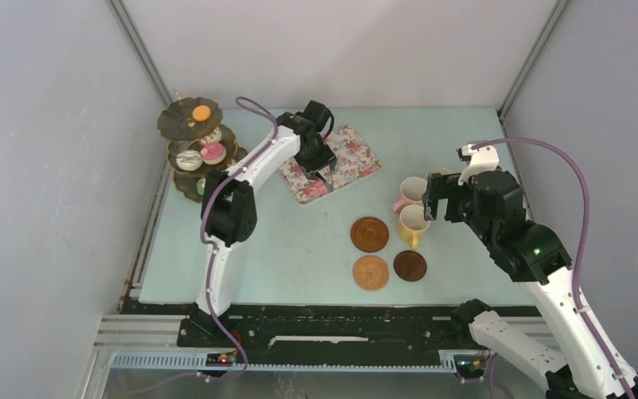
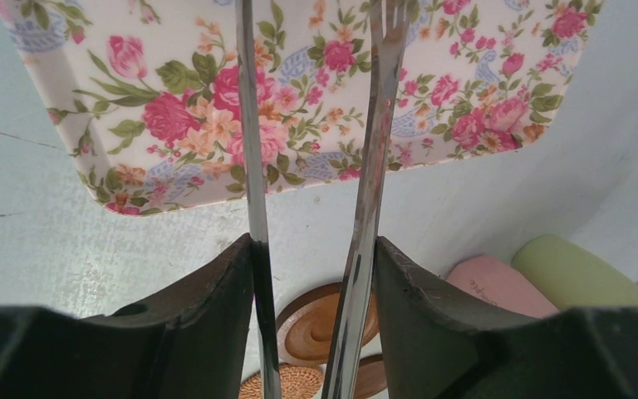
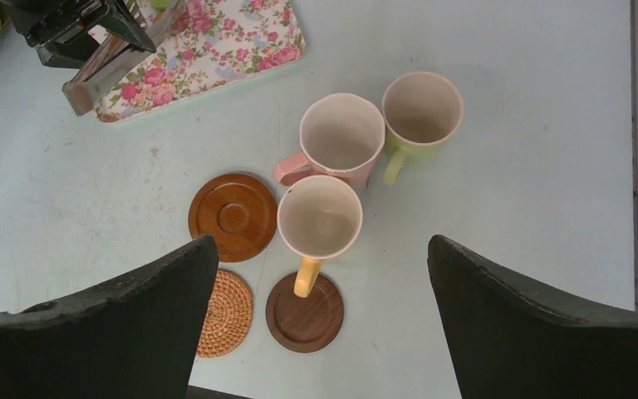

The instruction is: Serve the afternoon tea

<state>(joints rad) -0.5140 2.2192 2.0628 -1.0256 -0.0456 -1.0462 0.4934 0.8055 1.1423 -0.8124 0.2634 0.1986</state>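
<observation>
Your right gripper (image 3: 320, 243) hangs over the yellow mug (image 3: 320, 216) with its fingers spread wide and nothing between them; in the wrist view the mug sits low between the two fingers. The pink mug (image 3: 341, 133) presses against the yellow mug's far side, and the green mug (image 3: 422, 106) stands just beyond, to the right. The three coasters (image 3: 233, 216) lie just left of and nearer than the yellow mug, all bare; its handle points at the dark one. Well to the far left of the yellow mug, your left gripper (image 2: 316, 249) pinches the tongs (image 2: 372, 166), one finger on each arm, above the flowered tray (image 2: 465, 83). Farther left still stands the three-tier stand (image 1: 191, 150) carrying toy cakes (image 1: 213, 151).
</observation>
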